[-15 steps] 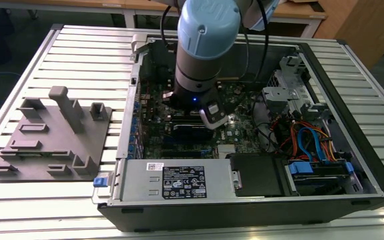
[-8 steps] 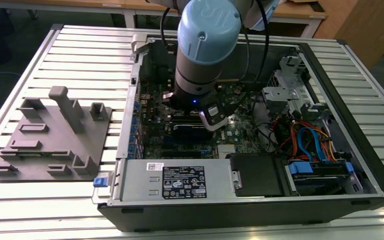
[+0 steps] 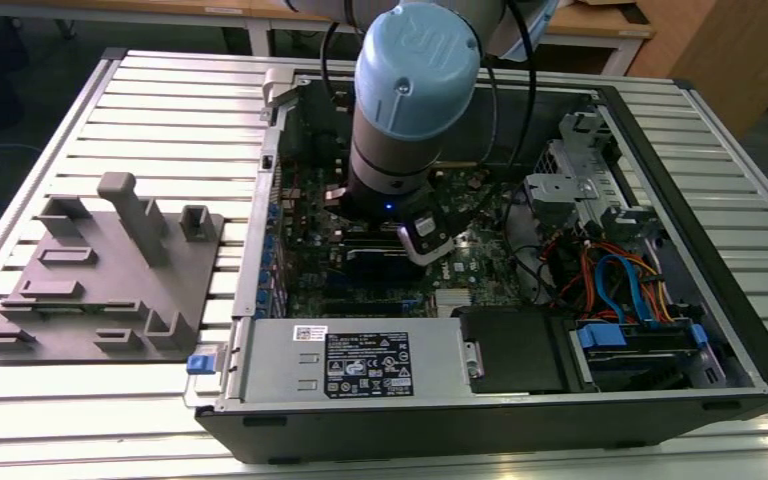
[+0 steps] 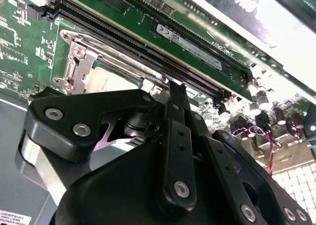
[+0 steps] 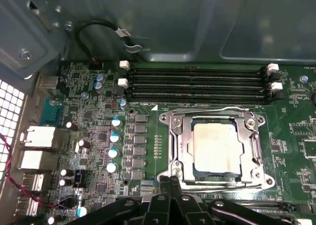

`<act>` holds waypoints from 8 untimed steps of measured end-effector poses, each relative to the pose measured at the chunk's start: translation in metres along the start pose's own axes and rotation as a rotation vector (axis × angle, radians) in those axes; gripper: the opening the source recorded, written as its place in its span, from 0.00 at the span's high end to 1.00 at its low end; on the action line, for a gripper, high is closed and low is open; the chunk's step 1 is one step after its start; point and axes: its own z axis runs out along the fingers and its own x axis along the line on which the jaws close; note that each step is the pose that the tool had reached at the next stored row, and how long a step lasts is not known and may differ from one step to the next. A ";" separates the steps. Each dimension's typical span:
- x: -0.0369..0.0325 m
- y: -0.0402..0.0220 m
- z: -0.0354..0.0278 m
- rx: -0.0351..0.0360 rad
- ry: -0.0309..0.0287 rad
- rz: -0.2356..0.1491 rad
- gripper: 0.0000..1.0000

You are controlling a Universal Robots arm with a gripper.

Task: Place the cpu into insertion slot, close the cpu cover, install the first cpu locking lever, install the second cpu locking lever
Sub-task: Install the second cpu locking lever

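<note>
Gripper [image 5: 168,188] closed with nothing between the fingers, tips pressed together at the near edge of the socket. Just beyond, the cpu cover [image 5: 185,153] lay shut flat over the socket, its silvery frame ringing the cpu [image 5: 217,145], which sat seated in the insertion slot with its dull metal top showing through the square window. Same chip [image 4: 106,79] and cover [image 4: 79,62] seen in the second wrist view, just past the black fingers [image 4: 174,111]. Farther on, four empty black memory slots [image 5: 197,84] ran parallel behind the socket. In the exterior view, arm [image 3: 404,110] reached down into the open computer case [image 3: 704,290], standing on a slatted table [image 3: 157,110]; grey fixture plate [image 3: 97,275] off toward the exterior view's left.
</note>
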 end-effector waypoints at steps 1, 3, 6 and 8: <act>0.0000 -0.0002 0.0006 -0.0027 0.0000 0.000 0.90; 0.0001 -0.0007 0.0018 -0.0068 0.0001 0.000 0.90; 0.0004 -0.0013 0.0032 -0.0118 0.0003 0.000 0.90; 0.0005 -0.0016 0.0044 -0.0161 0.0000 -0.001 0.90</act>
